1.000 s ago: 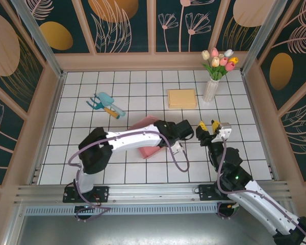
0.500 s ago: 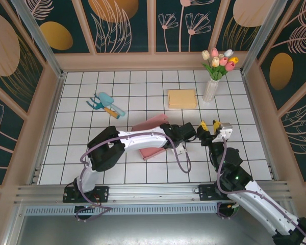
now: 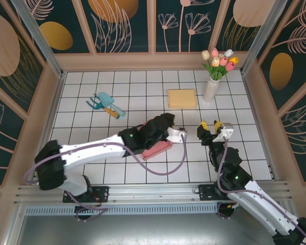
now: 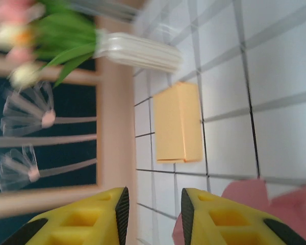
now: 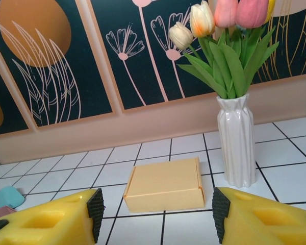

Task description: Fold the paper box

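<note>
Top view looks down from behind; 2 wrist views sit low, sharing the yellow box [image 5: 166, 185] and vase [image 5: 237, 140].

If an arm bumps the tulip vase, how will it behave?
Probably tips easily: the white vase is tall and narrow, with tulips spreading wide above. Its glossy ribbed surface looks like ceramic, so likely slippery and breakable.

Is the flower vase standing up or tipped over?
Standing up. The white vase sits on its base on the tiled table, with its tulips pointing up.
</note>
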You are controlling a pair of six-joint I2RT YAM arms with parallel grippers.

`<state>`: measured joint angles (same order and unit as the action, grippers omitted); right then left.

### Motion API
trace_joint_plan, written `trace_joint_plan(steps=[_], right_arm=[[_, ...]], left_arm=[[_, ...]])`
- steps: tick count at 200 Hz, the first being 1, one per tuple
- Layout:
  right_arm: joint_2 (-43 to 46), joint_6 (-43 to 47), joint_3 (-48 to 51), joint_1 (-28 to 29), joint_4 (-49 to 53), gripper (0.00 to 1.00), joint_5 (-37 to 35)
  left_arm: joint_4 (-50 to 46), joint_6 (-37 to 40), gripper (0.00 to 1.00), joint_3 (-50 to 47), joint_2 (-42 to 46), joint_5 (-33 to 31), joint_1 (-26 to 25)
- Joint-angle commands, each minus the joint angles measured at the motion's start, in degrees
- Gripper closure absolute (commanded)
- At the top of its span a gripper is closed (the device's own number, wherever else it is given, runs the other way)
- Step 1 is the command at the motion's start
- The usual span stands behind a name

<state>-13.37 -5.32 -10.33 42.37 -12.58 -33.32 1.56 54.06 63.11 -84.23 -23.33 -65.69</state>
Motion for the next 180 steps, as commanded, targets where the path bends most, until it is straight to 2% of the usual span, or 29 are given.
trace_joint_plan(steps=[1, 14, 24, 33, 42, 62, 80, 111, 132, 180], right_arm=[[-1.47, -0.14, 0.78, -0.37, -0.63, 0.38, -0.40], [-3.06, 0.90, 1.04, -0.36, -1.73, 0.38, 1.24], [-4.49, 1.26, 1.00, -0.44, -2.24, 0.38, 2.37], [-5.81, 1.68, 0.80, -0.45, -2.55, 0.38, 3.20], [-7.13, 2.02, 0.55, -0.46, -2.71, 0.38, 3.95], [-9.39, 2.65, -0.01, -0.54, -2.81, 0.38, 5.22], [-10.38, 3.10, -0.26, -0.58, -2.71, 0.38, 6.23], [-11.39, 3.76, -0.24, -0.62, -3.20, 0.38, 8.55], [-12.42, 4.00, -0.32, -0.69, -3.50, 0.38, 10.66], [-16.09, 5.49, -0.21, -0.93, -5.80, 0.37, 12.33]], left_arm=[[8.76, -35.08, 0.63, -2.55, 3.24, -7.80, -0.05], [0.99, -47.77, 0.63, -1.19, 4.13, -14.67, -0.05], [-4.53, -54.65, 0.57, -1.29, 4.86, -16.91, 0.00], [-7.11, -57.61, 0.49, -2.58, 6.06, -15.44, 0.69], [-9.48, -59.13, 0.41, -3.73, 7.62, -10.76, 2.44], [-14.31, -60.76, 0.36, -3.84, 10.52, 2.89, 9.61], [-16.90, -59.34, 0.36, -3.15, 10.89, 8.76, 14.10], [-19.69, -56.71, 0.37, -1.45, 6.15, 15.05, 17.55], [-20.63, -55.48, 0.43, 0.10, 1.26, 18.95, 19.37], [-20.42, -53.56, 0.48, 3.24, -3.89, 21.23, 19.75]])
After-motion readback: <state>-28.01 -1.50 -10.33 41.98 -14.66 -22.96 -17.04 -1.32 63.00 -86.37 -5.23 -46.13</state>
